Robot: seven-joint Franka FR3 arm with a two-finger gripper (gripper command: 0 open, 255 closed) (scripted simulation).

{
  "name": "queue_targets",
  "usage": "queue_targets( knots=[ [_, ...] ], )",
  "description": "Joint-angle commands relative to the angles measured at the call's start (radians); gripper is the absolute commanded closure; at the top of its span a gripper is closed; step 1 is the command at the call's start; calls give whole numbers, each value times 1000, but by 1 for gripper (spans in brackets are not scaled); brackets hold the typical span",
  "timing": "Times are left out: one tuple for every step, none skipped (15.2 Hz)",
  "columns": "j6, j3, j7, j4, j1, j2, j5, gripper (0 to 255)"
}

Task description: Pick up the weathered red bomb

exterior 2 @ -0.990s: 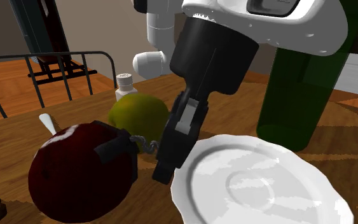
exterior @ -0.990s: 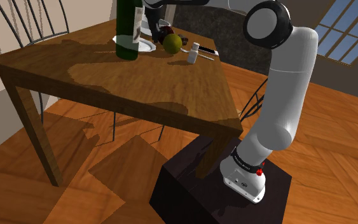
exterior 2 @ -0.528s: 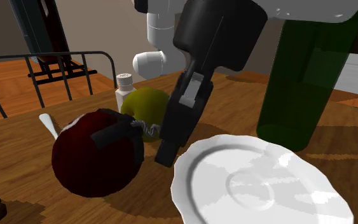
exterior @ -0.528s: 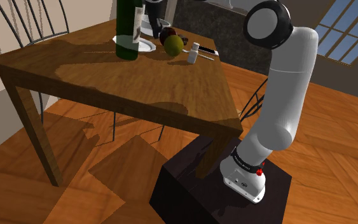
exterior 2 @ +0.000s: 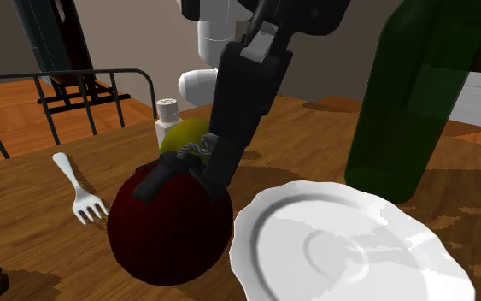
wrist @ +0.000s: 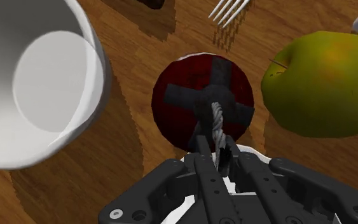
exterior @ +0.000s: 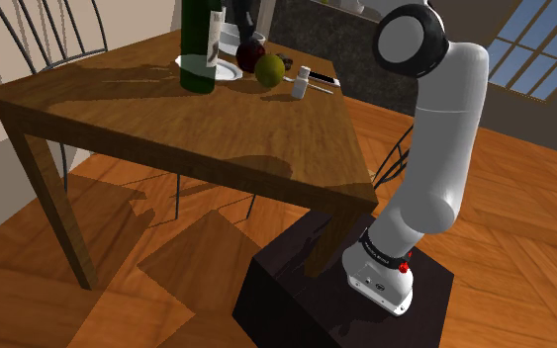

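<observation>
The bomb is a dark red ball with a black cross-shaped cap and a grey twisted fuse. My black gripper is directly above it, shut on the fuse. The bomb hangs from the fingers, just above the table, between the white plate and the fork. In the shoulder view the bomb is at the table's far end, beside the green bottle.
A yellow-green apple lies close beside the bomb, with a small white shaker behind it. The tall green bottle stands past the plate. Wire chairs ring the wooden table.
The gripper has risen with the fuse pinched. The bomb came up off the table and swung toward the plate, uncovering the white fork.
</observation>
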Motion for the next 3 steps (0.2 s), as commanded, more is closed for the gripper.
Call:
queue_targets(
  knots=[
    [-33,-1,-12,48,2,13,1,255],
    [-35,-1,-13,52,2,14,1,255],
    [-35,-1,-13,52,2,14,1,255]
  ],
)
